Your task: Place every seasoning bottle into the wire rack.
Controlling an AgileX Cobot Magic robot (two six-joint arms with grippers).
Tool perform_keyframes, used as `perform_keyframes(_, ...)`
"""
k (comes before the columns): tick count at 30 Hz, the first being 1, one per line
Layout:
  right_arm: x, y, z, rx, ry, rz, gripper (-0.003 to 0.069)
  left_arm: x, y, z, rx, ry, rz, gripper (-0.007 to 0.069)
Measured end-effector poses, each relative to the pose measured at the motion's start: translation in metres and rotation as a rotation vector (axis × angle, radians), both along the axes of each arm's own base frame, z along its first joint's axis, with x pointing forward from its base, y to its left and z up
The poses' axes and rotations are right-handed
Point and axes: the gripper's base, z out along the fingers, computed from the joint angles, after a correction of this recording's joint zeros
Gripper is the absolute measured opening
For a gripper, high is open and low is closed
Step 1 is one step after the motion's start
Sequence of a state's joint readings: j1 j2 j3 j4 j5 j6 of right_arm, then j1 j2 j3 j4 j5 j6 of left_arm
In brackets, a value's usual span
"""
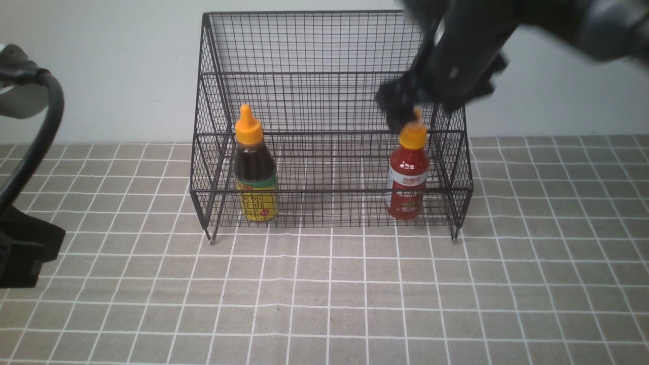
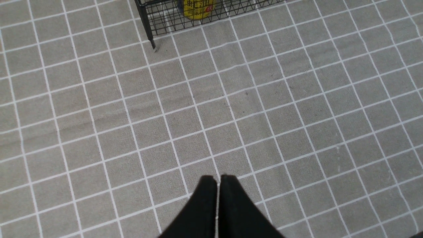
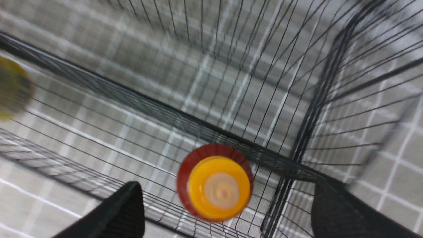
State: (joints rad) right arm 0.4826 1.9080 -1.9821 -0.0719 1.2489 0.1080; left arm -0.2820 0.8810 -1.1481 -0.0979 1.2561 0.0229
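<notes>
Right claw (image 3: 226, 186) agape over glossy red bottle (image 1: 408, 177) in black mesh rack (image 1: 324, 101); left claw (image 2: 218, 178) clenched

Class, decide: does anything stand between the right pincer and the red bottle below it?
Nothing visible does. The right pincer hangs open straight above the red bottle, with its fingers apart on either side. The bottle already stands in the wire rack.

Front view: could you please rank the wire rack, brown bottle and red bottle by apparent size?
1. wire rack, clearly largest.
2. brown bottle and red bottle, tied: they look alike, and the red cap's tip is hidden.
</notes>
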Motion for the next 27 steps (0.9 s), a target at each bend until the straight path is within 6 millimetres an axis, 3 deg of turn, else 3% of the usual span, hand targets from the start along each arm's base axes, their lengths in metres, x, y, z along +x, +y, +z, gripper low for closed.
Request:
perform_keyframes(2, -0.024, -0.013, 0.043, 0.05, -0.091, -0.005, 0.0564, 0.0, 0.001, 0.0, 0.005, -0.003, 0.002, -0.0007)
perform_keyframes(3, -0.029, -0.015, 0.05, 0.057, -0.108, -0.007, 0.0552, 0.0, 0.001, 0.0, 0.006, -0.004, 0.003, -0.0007)
perform_keyframes(4, -0.047, -0.025, 0.076, 0.083, -0.167, -0.011, 0.0489, 0.001, 0.0, 0.001, 0.004, -0.012, 0.004, -0.0007)
perform_keyframes(5, -0.05, -0.027, 0.08, 0.088, -0.176, -0.011, 0.0489, 0.001, 0.0, 0.001, 0.002, -0.016, 0.004, -0.0007)
perform_keyframes(6, -0.073, -0.04, 0.109, 0.125, -0.248, -0.018, 0.0409, 0.002, 0.0, 0.002, 0.0, -0.031, 0.006, -0.0007)
perform_keyframes(8, -0.102, -0.056, 0.138, 0.171, -0.323, -0.029, 0.0304, 0.004, 0.0, 0.003, -0.009, -0.058, 0.009, -0.0007)
perform_keyframes(11, -0.151, -0.081, 0.166, 0.227, -0.408, -0.039, 0.0116, 0.006, -0.001, 0.005, -0.017, -0.085, 0.011, -0.0007)
perform_keyframes(13, -0.184, -0.098, 0.173, 0.253, -0.44, -0.045, 0.0032, 0.007, -0.001, 0.006, -0.019, -0.092, 0.012, -0.0007)
perform_keyframes(15, -0.206, -0.11, 0.171, 0.257, -0.449, -0.049, 0.001, 0.007, -0.001, 0.006, -0.021, -0.098, 0.013, -0.0007)
perform_keyframes(18, -0.256, -0.138, 0.147, 0.239, -0.45, -0.058, -0.0011, 0.007, -0.001, 0.006, -0.024, -0.106, 0.013, -0.0007)
perform_keyframes(24, -0.324, -0.179, 0.072, 0.241, -0.625, -0.056, -0.0012, 0.012, -0.002, -0.003, -0.025, -0.108, 0.017, -0.0007)
perform_keyframes(26, -0.338, -0.186, 0.042, 0.265, -0.713, -0.039, -0.0013, 0.014, -0.002, -0.008, -0.024, -0.106, 0.019, -0.0007)
perform_keyframes(27, -0.351, -0.192, 0.014, 0.294, -0.822, -0.019, -0.0013, 0.015, -0.003, -0.012, -0.025, -0.107, 0.02, -0.0007)
